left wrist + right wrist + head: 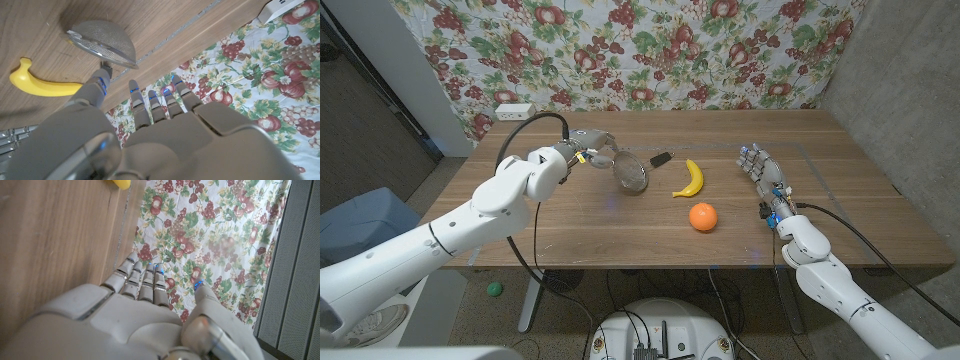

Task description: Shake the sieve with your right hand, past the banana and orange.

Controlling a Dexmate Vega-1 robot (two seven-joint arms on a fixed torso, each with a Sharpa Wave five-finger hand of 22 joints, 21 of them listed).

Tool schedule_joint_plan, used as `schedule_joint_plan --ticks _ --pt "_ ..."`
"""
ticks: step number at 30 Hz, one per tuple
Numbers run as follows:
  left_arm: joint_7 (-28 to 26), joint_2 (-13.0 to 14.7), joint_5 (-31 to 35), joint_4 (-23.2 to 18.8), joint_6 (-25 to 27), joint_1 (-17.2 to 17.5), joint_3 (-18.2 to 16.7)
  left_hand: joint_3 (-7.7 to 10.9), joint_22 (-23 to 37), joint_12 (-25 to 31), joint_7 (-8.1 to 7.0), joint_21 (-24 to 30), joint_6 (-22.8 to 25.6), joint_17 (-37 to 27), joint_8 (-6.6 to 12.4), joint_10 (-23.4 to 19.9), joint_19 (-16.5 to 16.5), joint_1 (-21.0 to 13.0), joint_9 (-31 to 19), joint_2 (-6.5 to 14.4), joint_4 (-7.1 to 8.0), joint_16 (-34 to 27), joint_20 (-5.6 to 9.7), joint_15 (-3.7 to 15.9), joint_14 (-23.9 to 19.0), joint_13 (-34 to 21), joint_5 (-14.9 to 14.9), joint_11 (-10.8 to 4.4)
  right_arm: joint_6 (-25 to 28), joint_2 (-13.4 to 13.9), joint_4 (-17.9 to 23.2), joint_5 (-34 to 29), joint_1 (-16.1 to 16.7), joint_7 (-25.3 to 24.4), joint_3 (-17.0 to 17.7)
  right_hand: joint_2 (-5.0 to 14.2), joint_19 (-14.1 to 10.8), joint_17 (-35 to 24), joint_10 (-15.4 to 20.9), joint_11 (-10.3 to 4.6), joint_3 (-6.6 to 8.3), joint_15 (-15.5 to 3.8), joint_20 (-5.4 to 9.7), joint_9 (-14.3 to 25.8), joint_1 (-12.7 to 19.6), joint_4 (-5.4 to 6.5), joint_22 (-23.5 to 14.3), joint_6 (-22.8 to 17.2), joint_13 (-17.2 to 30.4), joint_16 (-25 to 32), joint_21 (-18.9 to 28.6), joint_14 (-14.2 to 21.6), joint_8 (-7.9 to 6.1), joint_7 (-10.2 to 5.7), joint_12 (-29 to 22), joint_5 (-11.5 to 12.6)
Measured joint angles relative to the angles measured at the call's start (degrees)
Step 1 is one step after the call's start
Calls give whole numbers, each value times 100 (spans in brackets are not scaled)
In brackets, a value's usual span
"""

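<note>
Left arm reaching in from the near left corner across the wooden worktop (pixel 620 225), grey left hand (pixel 582 145) far out, fingers extended and slightly apart, holding nothing. Right arm along the right side, grey right hand (pixel 760 170) above the surface, fingers straight, together, pointing away, empty.

Brown wooden table (pixel 840 210): surface sound, grain visible. White plastic power strip (pixel 515 111): on the table's far corner, beyond the left hand (pixel 585 150) and to its outer side. Mesh strainer with black handle: on the table between the left hand and the right hand (pixel 760 170), nearer the left. Fruit-and-flower printed cloth (pixel 650 50): hangs behind the table, beyond both hands. Small green ball (pixel 495 289): on the floor, below the left arm.
</note>
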State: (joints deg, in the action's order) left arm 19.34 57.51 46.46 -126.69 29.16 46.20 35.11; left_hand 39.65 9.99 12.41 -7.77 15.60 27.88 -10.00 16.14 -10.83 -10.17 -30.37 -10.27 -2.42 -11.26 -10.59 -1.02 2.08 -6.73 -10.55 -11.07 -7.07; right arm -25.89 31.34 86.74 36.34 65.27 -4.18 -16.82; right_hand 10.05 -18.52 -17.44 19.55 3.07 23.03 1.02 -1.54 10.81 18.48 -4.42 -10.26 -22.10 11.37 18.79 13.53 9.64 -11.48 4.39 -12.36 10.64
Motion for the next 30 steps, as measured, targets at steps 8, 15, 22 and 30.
schedule_joint_plan --ticks 8,15,22,30 --pt "382 -66 361 106 -240 -183 94 -1 0 -74 -150 -76 -44 0 -47 144 -31 -235 0 -130 1 21 31 6 95 0 0 2 -34 -36 -12 -32 5 -45 0 0 0 0 0 0 0 24 0 0 0 0 0 0 25 0 0 24 0 0 0 0" --pt "787 -129 652 210 -516 -325 149 -1 0 -99 -352 -123 123 1 -39 226 -9 -444 -27 -235 1 21 52 -3 121 0 0 -40 -88 -73 -14 -64 40 -105 4 0 1 -27 21 -22 24 31 0 -1 0 24 0 0 24 0 0 31 0 0 0 0" --pt "1184 -219 923 281 -693 -443 195 -2 0 -99 -420 -142 295 1 0 226 -62 -580 -28 -290 1 21 105 -3 121 1 0 -39 -145 -109 -15 -89 80 -158 25 0 -21 -26 42 0 24 31 -21 -1 0 24 1 -23 24 29 0 30 0 -23 0 0" --pt "1583 -342 1225 339 -874 -545 240 -20 0 -99 -452 -141 326 1 0 226 -112 -706 -28 -314 19 21 154 -3 121 1 0 -39 -218 -144 -19 -106 126 -198 48 0 -20 -53 42 0 24 31 -21 -1 0 24 1 -53 24 28 0 30 0 9 0 0"
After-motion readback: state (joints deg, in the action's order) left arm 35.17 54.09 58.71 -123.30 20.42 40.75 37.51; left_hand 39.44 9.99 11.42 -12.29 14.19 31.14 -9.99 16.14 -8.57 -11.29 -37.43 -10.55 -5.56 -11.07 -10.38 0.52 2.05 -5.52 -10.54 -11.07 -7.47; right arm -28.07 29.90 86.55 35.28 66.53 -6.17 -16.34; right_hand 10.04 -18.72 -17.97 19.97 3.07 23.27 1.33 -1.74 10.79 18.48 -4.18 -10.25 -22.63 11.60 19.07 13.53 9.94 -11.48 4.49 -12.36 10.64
